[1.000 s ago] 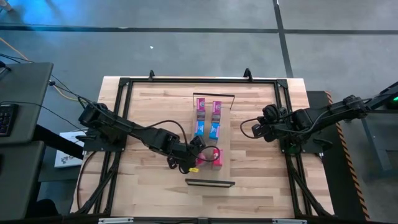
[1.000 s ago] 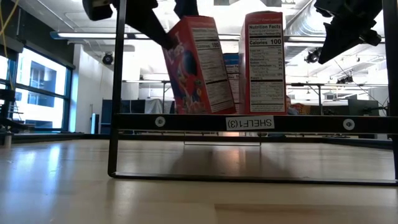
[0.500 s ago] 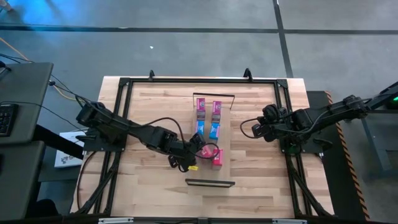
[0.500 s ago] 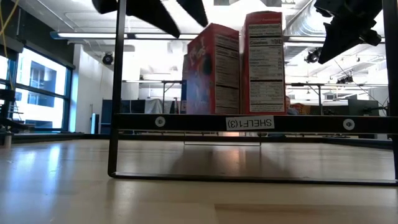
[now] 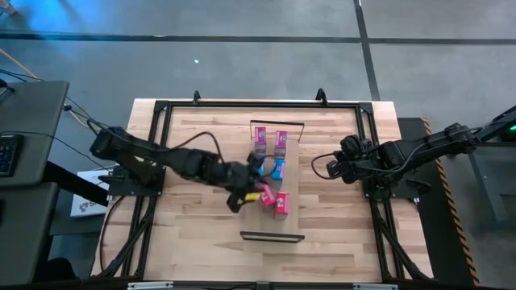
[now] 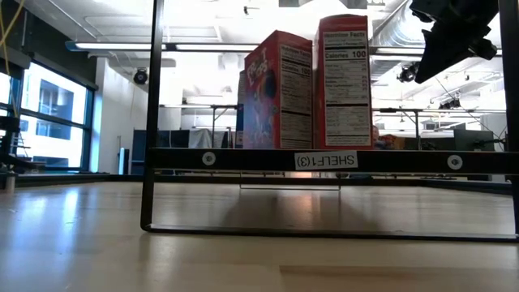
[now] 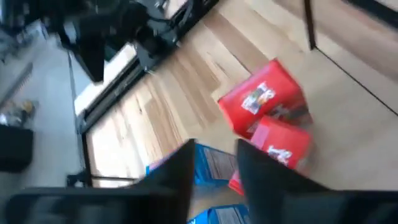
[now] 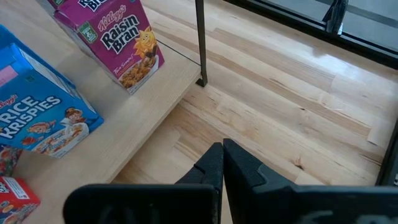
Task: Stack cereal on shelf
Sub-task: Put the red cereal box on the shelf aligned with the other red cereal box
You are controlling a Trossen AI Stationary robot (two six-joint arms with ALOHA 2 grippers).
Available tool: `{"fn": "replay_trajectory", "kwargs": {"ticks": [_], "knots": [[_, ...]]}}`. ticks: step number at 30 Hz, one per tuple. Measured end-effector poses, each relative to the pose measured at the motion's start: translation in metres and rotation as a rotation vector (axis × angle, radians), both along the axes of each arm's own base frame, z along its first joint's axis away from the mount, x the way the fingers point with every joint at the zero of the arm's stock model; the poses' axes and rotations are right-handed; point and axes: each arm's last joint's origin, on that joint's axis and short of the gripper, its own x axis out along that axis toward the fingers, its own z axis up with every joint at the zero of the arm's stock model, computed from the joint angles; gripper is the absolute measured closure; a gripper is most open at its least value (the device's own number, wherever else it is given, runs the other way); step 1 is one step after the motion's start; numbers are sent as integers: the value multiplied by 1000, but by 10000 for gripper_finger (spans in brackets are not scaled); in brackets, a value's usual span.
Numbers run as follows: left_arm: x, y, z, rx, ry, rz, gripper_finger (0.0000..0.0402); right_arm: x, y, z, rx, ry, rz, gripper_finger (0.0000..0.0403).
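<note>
Two red cereal boxes (image 5: pixel 266 193) (image 5: pixel 280 203) stand upright on their bases side by side at the near end of the shelf (image 5: pixel 274 224); the low view shows them as the left box (image 6: pixel 280 89) and the right box (image 6: pixel 345 81). Two light blue boxes (image 5: pixel 278 169) and two pink boxes (image 5: pixel 280 138) stand farther along the board. My left gripper (image 5: pixel 250 182) hovers open just left of the red boxes (image 7: pixel 264 102), touching nothing. My right gripper (image 5: pixel 330 167) waits shut to the right of the shelf, off the board's edge (image 8: pixel 155 106).
Black wire frames close both short ends of the shelf (image 5: pixel 278 123) (image 6: pixel 324 160). Bare wood tabletop lies left (image 5: pixel 185 217) and right (image 5: pixel 339 217) of the board. A black metal frame runs along the table's edges (image 5: pixel 153 161).
My left gripper has let go of the left red box, which went from tilted to standing upright beside the other red box. The gripper then rose out of the low view and drew back toward the table's far edge.
</note>
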Motion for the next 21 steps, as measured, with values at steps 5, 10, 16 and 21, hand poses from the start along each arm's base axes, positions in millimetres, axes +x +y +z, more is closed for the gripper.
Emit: {"fn": "replay_trajectory", "kwargs": {"ticks": [5, 10, 16, 21], "knots": [[15, 6, -14, -100, 8, 79, 388, 0, 0, 0, 0, 1, 1, 402], [29, -3, -31, -174, 7, 121, 399, 0, 0, 0, -1, 1, 0, 402], [35, -5, -44, -194, 47, 150, 401, -1, 0, 0, -8, 12, -1, 402], [37, -5, -47, -202, 58, 150, 401, -1, -1, 0, -13, 9, -3, 402]]}}
